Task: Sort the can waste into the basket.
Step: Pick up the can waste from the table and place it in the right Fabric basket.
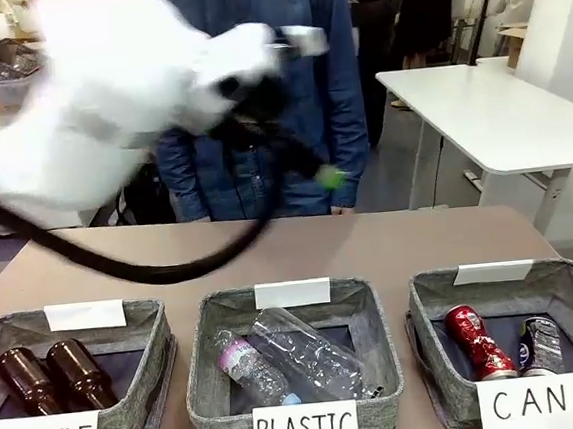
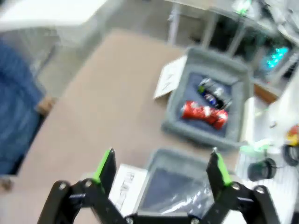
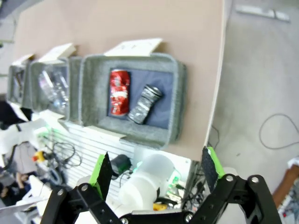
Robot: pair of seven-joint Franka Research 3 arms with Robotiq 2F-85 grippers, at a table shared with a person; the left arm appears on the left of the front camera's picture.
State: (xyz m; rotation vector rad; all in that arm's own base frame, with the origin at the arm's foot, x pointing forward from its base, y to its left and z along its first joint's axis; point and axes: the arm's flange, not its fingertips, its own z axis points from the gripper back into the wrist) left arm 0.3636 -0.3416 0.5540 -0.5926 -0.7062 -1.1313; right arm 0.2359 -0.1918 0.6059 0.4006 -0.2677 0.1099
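Observation:
Both cans lie inside the grey basket (image 1: 429, 294) marked "CAN" at the front right: a crushed red and silver can (image 1: 478, 341) and, to its right, a dark can (image 1: 541, 345). My left gripper (image 1: 318, 172) is blurred, up in the air over the far middle of the table, well apart from the basket. In the left wrist view my left gripper (image 2: 161, 164) stands open and empty, with the red can (image 2: 204, 114) and dark can (image 2: 215, 92) in the basket (image 2: 219, 61) beyond. My right gripper (image 3: 156, 165) is open and empty, high above the basket (image 3: 176, 93), red can (image 3: 119, 91) and dark can (image 3: 145, 103).
A bin marked "BOTTLE" (image 1: 140, 318) holds two brown bottles at the front left. The middle bin marked "PLASTIC" (image 1: 370, 303) holds clear plastic bottles. A person in blue denim (image 1: 325, 81) stands at the far side. A black cable (image 1: 171, 272) sags over the table.

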